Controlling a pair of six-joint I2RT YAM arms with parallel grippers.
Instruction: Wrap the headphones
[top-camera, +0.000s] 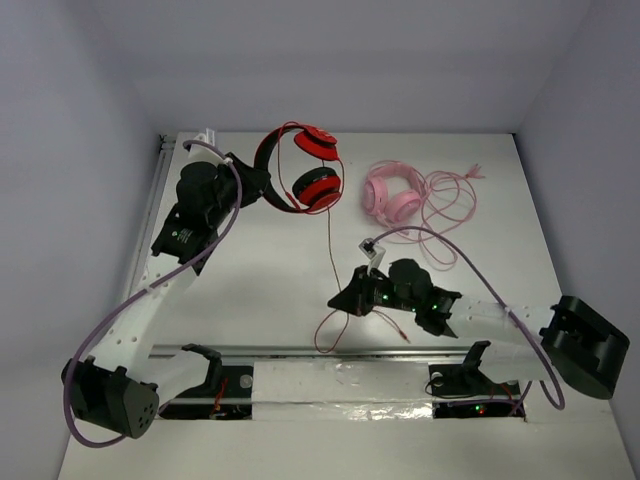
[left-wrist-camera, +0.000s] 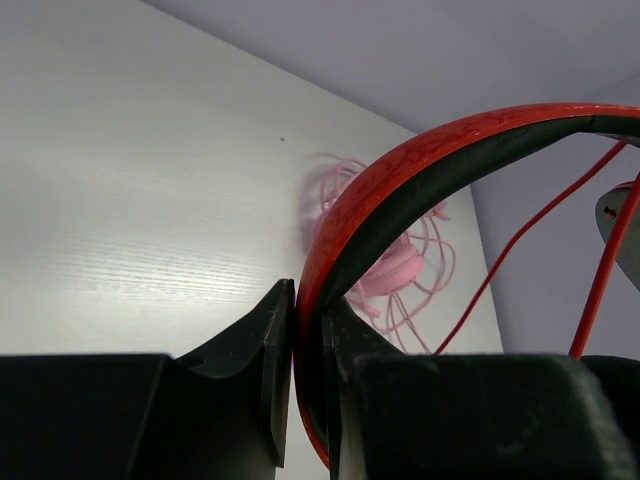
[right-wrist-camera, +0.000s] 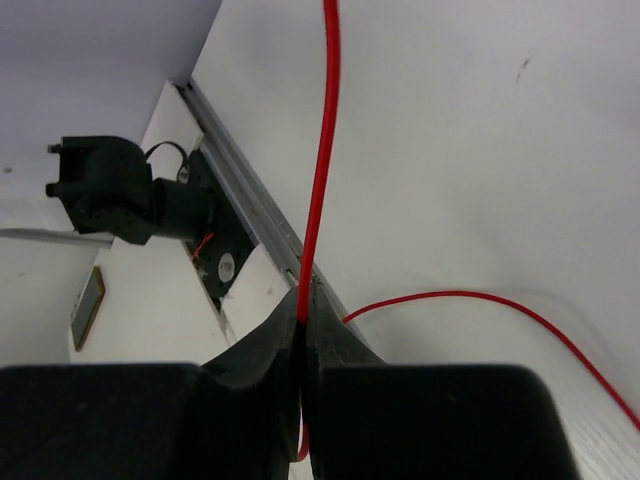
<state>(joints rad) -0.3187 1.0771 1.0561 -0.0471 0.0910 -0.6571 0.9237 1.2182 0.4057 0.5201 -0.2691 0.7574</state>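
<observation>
Two wrist views alone reveal grips: left gripper (left-wrist-camera: 308, 300) clamps the headphones (left-wrist-camera: 420, 155) by the band, right gripper (right-wrist-camera: 303, 310) pinches the cable (right-wrist-camera: 327, 100).

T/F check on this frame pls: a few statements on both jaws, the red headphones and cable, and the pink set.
1. The left jaws are shut on the headband of the red headphones. True.
2. The right jaws are open and hold nothing. False: they are shut on the red cable.
3. In the top view, the pink headphones lie to the right of the red ones. True.
4. The red cable is fully wound up. False: a long run stretches from the cups to the right jaws, with slack lying on the table.
</observation>
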